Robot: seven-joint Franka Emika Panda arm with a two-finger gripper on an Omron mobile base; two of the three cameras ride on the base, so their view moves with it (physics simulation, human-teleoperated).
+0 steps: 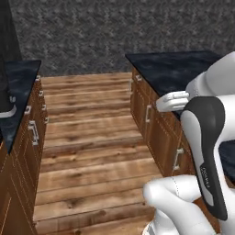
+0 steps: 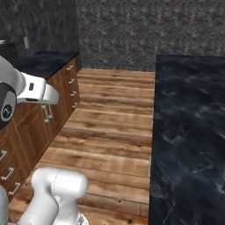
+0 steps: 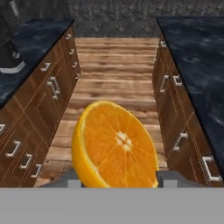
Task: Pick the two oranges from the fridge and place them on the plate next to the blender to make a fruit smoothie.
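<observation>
The pincer (image 3: 117,180) grips 1 cut orange (image 3: 114,145) between its fingertips, above the wooden floor (image 3: 116,83). An open aisle runs ahead between 2 dark counters: the left counter (image 3: 33,43) and the right counter (image 3: 197,57), their edges lined with drawer fronts.

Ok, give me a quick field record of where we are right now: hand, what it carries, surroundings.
hand: shut on a cut orange half
orange half: cut face toward the hand camera, between the two fingertips
floor: wooden planks, an aisle running ahead between two counters
left counter: dark marble top, wooden drawers below, a dark appliance with a pale base at its near end
right counter: dark marble top, wooden cabinets below
plate: not seen from here
</observation>
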